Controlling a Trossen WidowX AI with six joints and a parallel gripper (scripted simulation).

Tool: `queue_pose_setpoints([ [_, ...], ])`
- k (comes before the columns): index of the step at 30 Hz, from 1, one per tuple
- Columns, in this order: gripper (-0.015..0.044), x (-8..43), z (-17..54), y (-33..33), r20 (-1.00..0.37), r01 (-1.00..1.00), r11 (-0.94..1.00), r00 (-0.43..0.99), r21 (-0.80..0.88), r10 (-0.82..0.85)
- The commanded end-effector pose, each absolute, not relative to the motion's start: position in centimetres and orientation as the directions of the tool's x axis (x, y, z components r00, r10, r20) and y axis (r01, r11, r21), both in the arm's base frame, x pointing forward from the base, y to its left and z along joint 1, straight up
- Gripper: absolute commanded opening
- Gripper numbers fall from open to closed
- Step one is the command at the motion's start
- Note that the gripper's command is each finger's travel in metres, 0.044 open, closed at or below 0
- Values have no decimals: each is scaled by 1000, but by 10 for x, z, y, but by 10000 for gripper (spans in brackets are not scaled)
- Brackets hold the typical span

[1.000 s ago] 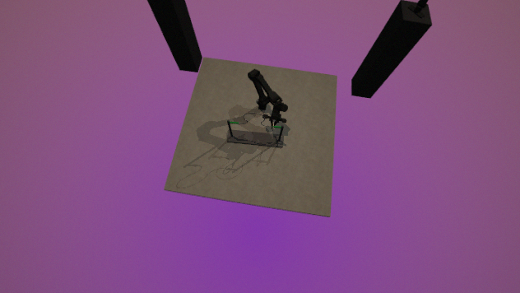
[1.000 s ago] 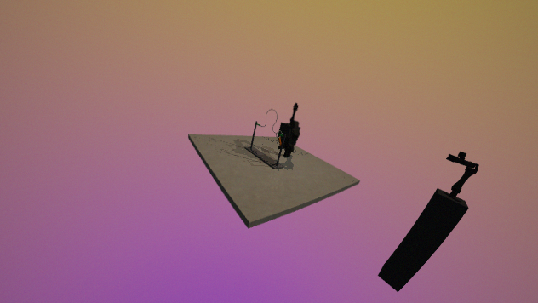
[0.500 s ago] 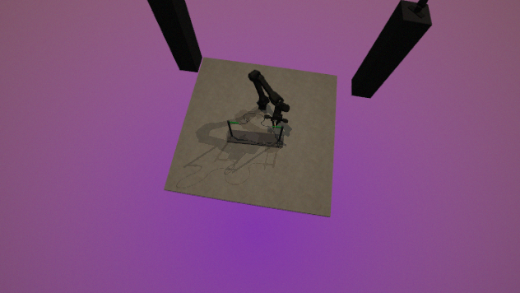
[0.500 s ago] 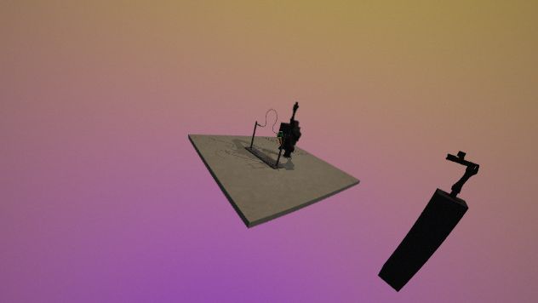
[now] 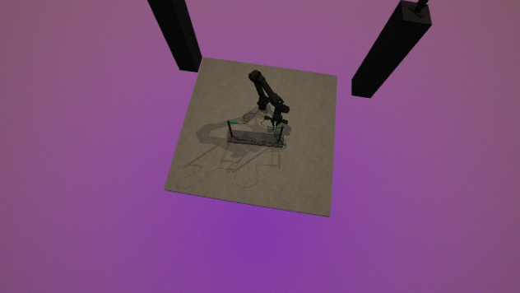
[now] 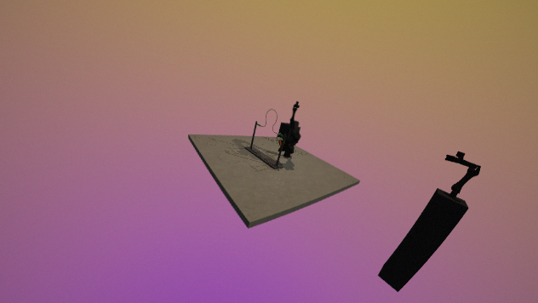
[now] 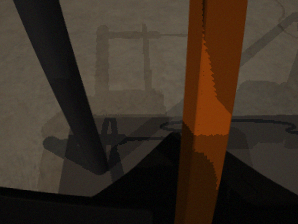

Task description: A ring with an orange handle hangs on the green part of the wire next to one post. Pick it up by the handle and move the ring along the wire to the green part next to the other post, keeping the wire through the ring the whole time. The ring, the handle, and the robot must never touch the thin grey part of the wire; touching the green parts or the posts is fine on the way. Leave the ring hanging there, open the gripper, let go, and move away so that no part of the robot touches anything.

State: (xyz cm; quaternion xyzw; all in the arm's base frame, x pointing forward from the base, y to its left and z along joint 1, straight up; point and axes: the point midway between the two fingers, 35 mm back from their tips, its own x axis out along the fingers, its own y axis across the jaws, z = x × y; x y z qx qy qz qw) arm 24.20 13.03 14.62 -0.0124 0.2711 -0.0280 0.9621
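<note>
My gripper (image 5: 275, 123) (image 7: 184, 142) is shut on the orange handle (image 6: 280, 143) (image 7: 207, 115), which stands between the fingers in the wrist view. It is at the right green part (image 5: 277, 127) (image 6: 280, 135), beside the right post (image 5: 280, 135) (image 6: 278, 159). A dark post (image 7: 65, 75) stands left of the handle in the wrist view, with a gap between them. The left green part (image 5: 234, 123) is at the left post (image 5: 230, 129) (image 6: 254, 135). The ring is too small and dark to make out, so whether the wire runs through it cannot be told.
The thin grey wire (image 6: 271, 109) rises in a tall loop between the posts, close to the arm (image 5: 269, 92) (image 6: 293, 129). A long dark base (image 5: 255, 144) joins the posts on the square table top (image 5: 304, 181) (image 6: 272, 200). Large dark pillars stand outside the table.
</note>
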Motion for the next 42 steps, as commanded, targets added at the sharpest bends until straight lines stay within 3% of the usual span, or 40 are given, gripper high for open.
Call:
queue_pose_setpoints([
  [1,-150,242,143,129,-523,52,998,850,-45,-68],
  [18,-150,242,143,129,-523,52,998,850,-45,-68],
  [30,160,240,145,130,-524,48,998,849,-44,-64],
  [42,160,211,161,134,-532,53,998,844,-43,-68],
])
